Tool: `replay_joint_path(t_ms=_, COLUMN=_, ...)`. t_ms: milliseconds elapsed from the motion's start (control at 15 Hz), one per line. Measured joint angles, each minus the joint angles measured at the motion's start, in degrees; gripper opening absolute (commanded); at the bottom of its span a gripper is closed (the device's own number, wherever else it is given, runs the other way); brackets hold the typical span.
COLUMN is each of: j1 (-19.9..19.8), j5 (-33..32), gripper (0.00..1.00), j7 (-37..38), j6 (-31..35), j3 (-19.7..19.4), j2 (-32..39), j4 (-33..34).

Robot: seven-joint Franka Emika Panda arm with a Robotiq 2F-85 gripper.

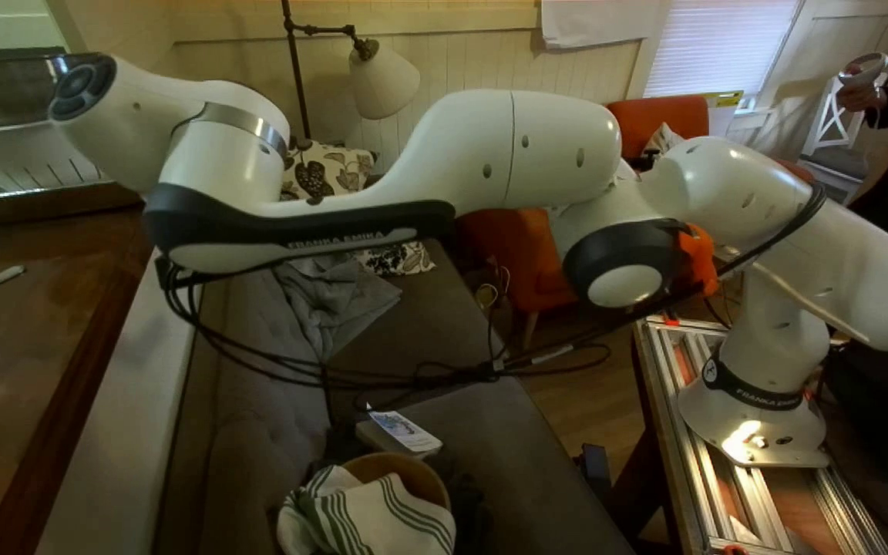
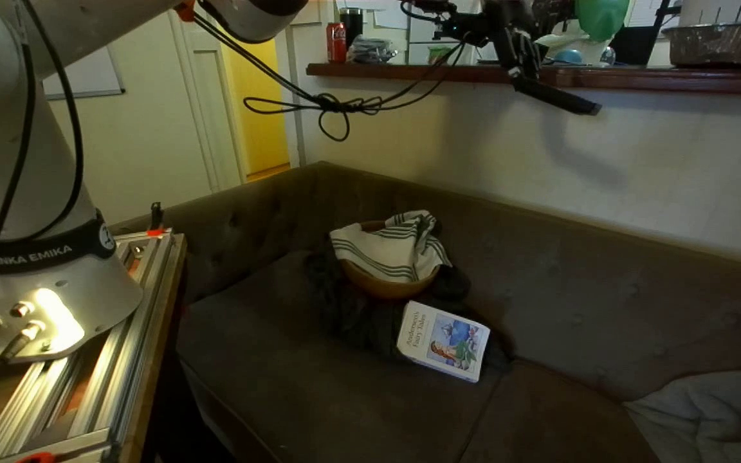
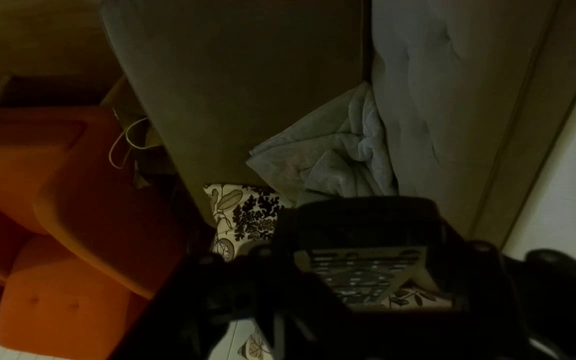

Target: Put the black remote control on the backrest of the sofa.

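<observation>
Pincer (image 2: 523,68) clamped around the black remote control (image 2: 558,97); it hangs tilted, well above the sofa (image 2: 576,276).

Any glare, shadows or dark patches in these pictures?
Bright glare on the robot's base in both exterior views; soft shadows on the wall under the counter in an exterior view; the wrist view is dim overall, its foreground nearly black and blurred.

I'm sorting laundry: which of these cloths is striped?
The white cloth draped over the bowl; green stripes set it apart from the grey blanket and the dark fabric.
</observation>
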Motion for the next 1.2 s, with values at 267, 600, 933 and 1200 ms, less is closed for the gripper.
replay_joint_path(t_ms=267, j1=-8.1, j5=1.7, gripper=0.37, j7=-6.2, j6=5.3, j3=1.0, j2=1.0, j4=0.0)
replay_joint_path(t_ms=600, j1=-14.0, j5=2.0, gripper=0.37, j7=-13.9, j6=19.1, j3=1.1, j2=6.0, j4=-0.3)
replay_joint_path(t_ms=933, j1=-15.6, j5=1.9, gripper=0.37, j7=-19.4, j6=25.6, j3=-1.2, j2=12.5, j4=-0.6)
replay_joint_path(t_ms=1200, j1=-15.3, j5=-1.6, gripper=0.62, j7=-20.3, j6=25.8, j3=-6.6, j2=16.2, j4=-0.5)
